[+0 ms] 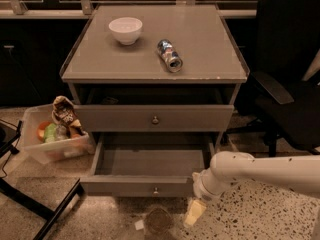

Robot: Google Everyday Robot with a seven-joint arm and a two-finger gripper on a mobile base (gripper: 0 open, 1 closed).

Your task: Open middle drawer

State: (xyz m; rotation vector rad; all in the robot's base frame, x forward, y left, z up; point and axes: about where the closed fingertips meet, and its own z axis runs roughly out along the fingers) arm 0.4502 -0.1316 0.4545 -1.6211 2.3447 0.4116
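The middle drawer [150,161] stands drawn well out from under the front edge of the bench [100,64], its plain grey inside bare to view. It is judged the middle one because its front hangs clear of the floor and would hide a lower drawer. Another drawer [115,119], just under the bench's front edge, is closed.

The claw [195,212] hangs low over the floor, out in front of and below the bench's front right corner. It is just beside the right end of the open drawer's front, and not clearly touching it. It is fully open, and nothing is seen in it.

From the claw the drawer lies to the left and slightly higher. Its knob [155,190] sits at mid-front, well to the left. The front's long axis runs parallel to the bench's front edge, so any further pull would go straight away from that edge. The task looks about done.
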